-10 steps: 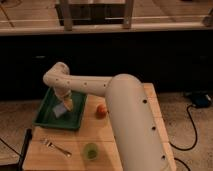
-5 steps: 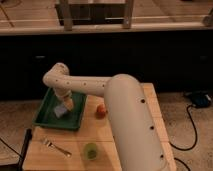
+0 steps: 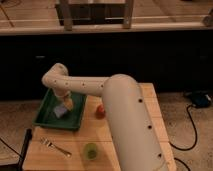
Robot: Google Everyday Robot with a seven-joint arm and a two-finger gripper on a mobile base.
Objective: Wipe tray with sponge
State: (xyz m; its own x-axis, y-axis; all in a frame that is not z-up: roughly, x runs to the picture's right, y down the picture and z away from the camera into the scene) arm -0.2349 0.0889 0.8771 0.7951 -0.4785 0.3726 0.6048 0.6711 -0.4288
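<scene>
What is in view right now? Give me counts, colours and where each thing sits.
tray: 1, dark green, left rear of the table
sponge: 1, pale blue-white, inside the tray
round fruit: 1, orange-red, on the table just right of the tray
cup: 1, green, near the table's front edge
fork: 1, silvery, on the table in front of the tray
table: 1, light wood, centre of view
cable: 1, black, on the floor right of the table
arm: 1, off-white, reaching from front right across to the tray
gripper: 1, pale tan, down in the tray at the sponge
</scene>
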